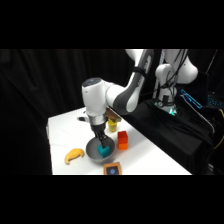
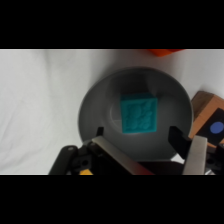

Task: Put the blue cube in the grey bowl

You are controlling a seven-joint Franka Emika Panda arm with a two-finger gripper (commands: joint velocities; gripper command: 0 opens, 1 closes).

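Cube (image 2: 139, 115) sits in bowl (image 2: 95, 107); jaws spread wide, empty. Looks light, rigid; grip flat sides.

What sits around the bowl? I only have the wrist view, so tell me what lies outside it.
Observer: In the side view, a yellow banana-shaped thing lies on the table to the picture's left of the bowl, apart from it.
Operator: Now report what's behind the gripper.
Observer: A small yellow cup stands beyond the gripper, farther from the side camera than the bowl.
Operator: Identify that orange edge at the top of my view.
Observer: It is an orange block, standing close beside the bowl on the picture's right.
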